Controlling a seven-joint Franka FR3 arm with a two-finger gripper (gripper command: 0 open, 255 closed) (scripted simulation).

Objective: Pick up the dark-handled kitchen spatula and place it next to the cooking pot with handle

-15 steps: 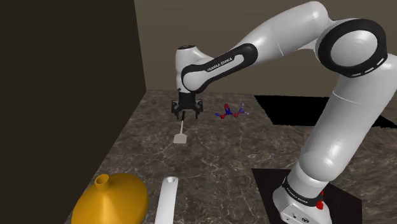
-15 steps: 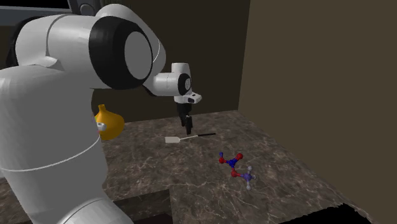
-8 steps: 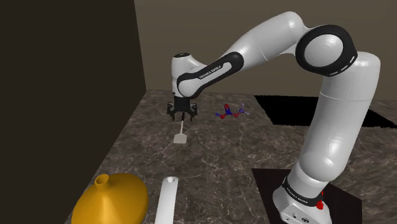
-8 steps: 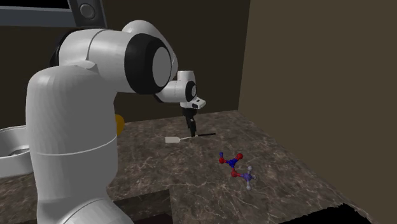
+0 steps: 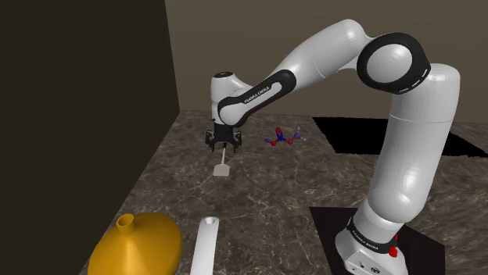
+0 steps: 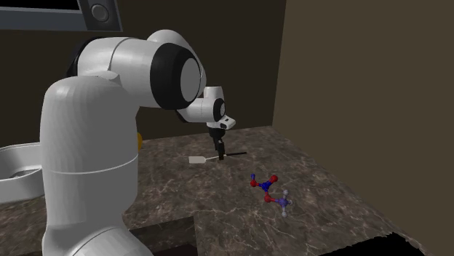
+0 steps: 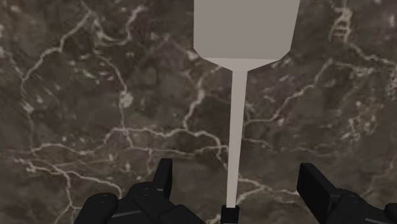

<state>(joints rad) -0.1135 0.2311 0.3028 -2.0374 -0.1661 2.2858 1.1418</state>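
The black two-finger end effector has sunk slightly lower, its fingers spread wide and holding nothing, either side of the one pale-bladed, dark-handled spatula, which lies flat on the dark veined-marble surface. One red-and-blue molecule model lies nearby.

The white robot arm with dark joints rises from its base at the shoulder view's 5 o'clock to a dark-ringed elbow near 1 o'clock. From there the white forearm slopes down toward 9 o'clock. The wrist bends over, so the all-black jaws point straight down. In the wrist view the two black fingers stand wide apart. In the second exterior view the arm's upright trunk stands at 9 o'clock.
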